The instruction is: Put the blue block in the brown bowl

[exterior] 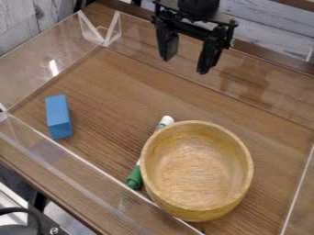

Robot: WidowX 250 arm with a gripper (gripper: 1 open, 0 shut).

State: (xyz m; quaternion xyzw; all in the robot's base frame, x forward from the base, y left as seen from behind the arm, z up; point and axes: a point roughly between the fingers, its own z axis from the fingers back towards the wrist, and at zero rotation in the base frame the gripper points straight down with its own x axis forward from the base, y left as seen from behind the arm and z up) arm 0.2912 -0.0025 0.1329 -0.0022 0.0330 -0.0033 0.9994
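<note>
Black claw [186,51] hangs pointing down, fingers spread, nothing held.

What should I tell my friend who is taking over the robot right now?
Gripper: open, empty, pointing down, hanging above the far side of the table, away from both things.
Blue block: lying on the wooden table at the left, untouched.
Brown bowl: at the front right, nothing inside. A green-and-white marker lies against its left side.
Done: nothing yet.
Left: go to the block, grab it, carry it over and drop it in the bowl.
</note>
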